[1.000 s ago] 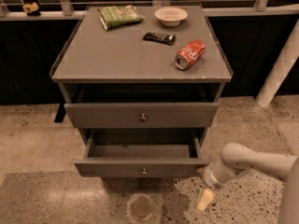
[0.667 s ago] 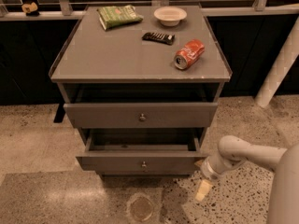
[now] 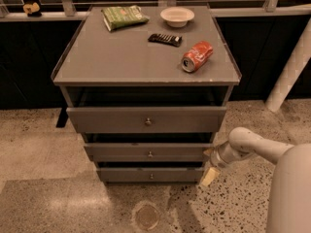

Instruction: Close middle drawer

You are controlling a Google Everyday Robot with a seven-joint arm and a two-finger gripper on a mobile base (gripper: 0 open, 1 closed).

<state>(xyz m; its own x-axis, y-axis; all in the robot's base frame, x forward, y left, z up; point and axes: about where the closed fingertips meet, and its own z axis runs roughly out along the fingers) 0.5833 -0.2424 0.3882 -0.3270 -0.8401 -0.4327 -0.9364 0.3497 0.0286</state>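
The grey cabinet has three drawers. The middle drawer has a low flat front and a small round knob. It is pushed almost fully in, with only a narrow dark gap above its front. My gripper is at the right end of the middle drawer's front, beside the cabinet's lower right corner. My white arm reaches in from the right. The taller top drawer stands a little way out. The bottom drawer is nearly in.
On the cabinet top lie a green snack bag, a white bowl, a dark bar and a red can on its side. A white pole stands at the right. A round floor drain lies in front.
The middle drawer, pulled well out a second ago, has slid back into the cabinet. My gripper has moved with its right end towards the cabinet. The bottom drawer's front now shows below.
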